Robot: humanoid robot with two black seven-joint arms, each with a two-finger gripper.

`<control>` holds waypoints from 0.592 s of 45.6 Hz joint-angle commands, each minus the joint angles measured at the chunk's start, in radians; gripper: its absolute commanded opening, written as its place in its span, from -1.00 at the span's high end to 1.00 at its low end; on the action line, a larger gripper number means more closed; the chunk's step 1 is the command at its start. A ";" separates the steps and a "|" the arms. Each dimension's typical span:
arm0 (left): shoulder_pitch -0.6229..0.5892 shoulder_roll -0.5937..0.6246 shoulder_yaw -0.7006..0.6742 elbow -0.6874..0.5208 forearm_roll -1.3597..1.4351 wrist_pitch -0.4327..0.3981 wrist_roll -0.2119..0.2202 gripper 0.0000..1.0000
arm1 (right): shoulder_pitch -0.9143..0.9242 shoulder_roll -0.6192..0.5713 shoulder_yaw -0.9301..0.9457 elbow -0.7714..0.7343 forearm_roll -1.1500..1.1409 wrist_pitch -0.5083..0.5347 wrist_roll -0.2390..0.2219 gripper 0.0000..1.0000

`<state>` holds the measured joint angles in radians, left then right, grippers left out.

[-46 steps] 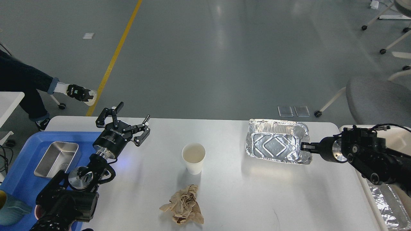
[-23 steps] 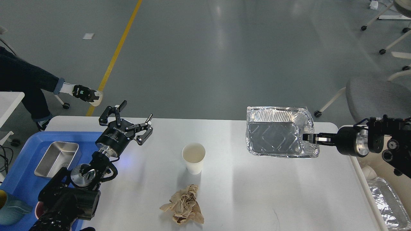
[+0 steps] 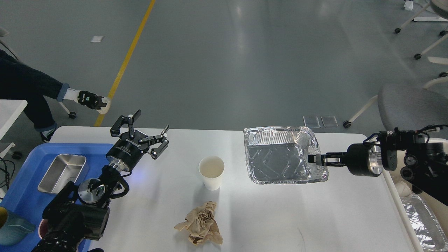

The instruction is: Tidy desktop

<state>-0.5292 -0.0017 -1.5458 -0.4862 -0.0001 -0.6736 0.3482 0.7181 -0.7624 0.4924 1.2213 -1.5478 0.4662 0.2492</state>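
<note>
The white desktop [image 3: 280, 217] fills the lower part of the head view. My right gripper [image 3: 312, 159] is shut on the right rim of a crumpled foil tray [image 3: 276, 161] and holds it above the desktop, right of centre. A white paper cup [image 3: 211, 172] stands upright at the middle. A crumpled brown paper napkin [image 3: 200, 227] lies in front of the cup. My left gripper [image 3: 148, 131] is open and empty above the desktop's back left, beside the blue tray.
A blue plastic tray [image 3: 24, 196] at the left edge holds a steel container [image 3: 61, 173] and a teal cup [image 3: 12, 229]. A cream bin [image 3: 406, 196] with foil [image 3: 421, 220] in it stands at the right edge. A grey chair [image 3: 409, 108] is behind it.
My right gripper has lifted the foil tray off the desktop and carried it leftwards toward the middle. My left gripper has shifted slightly to the right and stayed open.
</note>
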 commanded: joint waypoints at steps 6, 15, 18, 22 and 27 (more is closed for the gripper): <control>0.000 0.026 0.004 0.000 0.002 -0.049 -0.008 -1.00 | 0.007 0.005 0.000 0.001 0.003 0.006 -0.008 1.00; 0.005 0.101 0.007 0.001 0.002 -0.063 -0.113 -1.00 | 0.023 0.015 -0.001 0.000 0.095 0.006 -0.028 1.00; -0.006 0.104 0.007 0.009 0.003 -0.054 -0.144 -1.00 | 0.024 0.031 -0.001 -0.003 0.097 0.006 -0.028 1.00; -0.009 0.130 0.009 0.012 0.005 -0.041 -0.190 -1.00 | 0.020 0.049 -0.003 -0.006 0.097 0.006 -0.028 1.00; -0.009 0.169 0.032 0.012 0.066 -0.017 -0.267 -1.00 | 0.012 0.060 -0.005 -0.006 0.095 0.006 -0.028 1.00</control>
<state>-0.5372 0.1314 -1.5348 -0.4750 0.0101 -0.7123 0.1528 0.7384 -0.7145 0.4899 1.2159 -1.4518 0.4725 0.2211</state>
